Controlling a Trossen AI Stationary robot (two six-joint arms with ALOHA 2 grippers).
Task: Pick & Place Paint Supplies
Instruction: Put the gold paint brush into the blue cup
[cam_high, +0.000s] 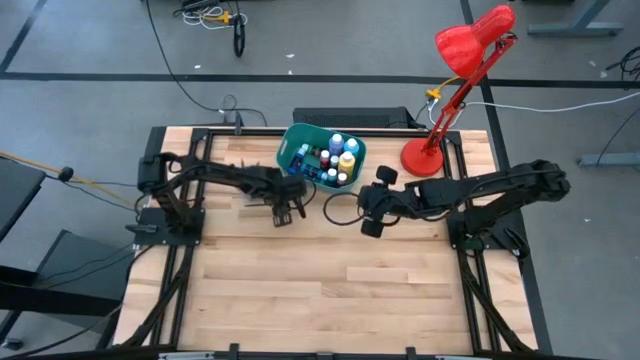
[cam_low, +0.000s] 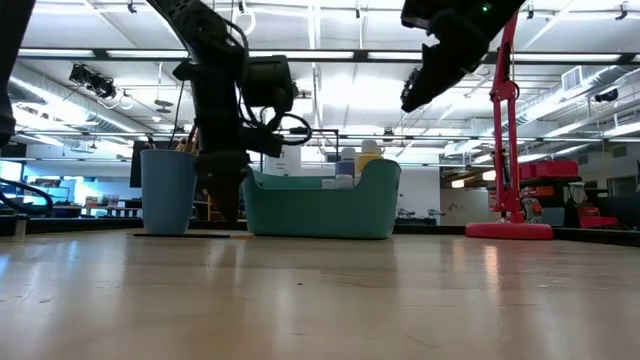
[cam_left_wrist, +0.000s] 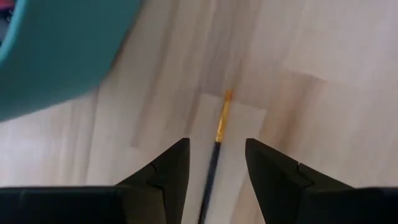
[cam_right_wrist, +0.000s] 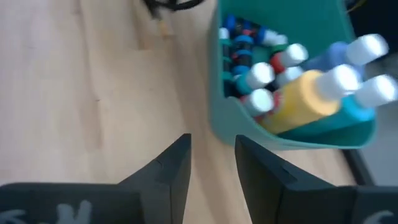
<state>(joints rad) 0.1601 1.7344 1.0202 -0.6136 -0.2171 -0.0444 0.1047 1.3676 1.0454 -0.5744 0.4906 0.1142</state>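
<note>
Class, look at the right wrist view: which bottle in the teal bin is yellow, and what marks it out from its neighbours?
The yellow bottle, standing upright near the bin's near wall; the capped bottles beside it are blue and red.

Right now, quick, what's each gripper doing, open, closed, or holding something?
Left gripper: open, a brush lying between its fingers on the table, not clamped.
Right gripper: open, empty, beside the teal bin.

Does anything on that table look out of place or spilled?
One thing: a thin brush lies loose on the wooden table, between the open fingers of the left tool, beside the teal bin. The paint bottles are packed inside the bin. Nothing looks spilled or broken.
</note>
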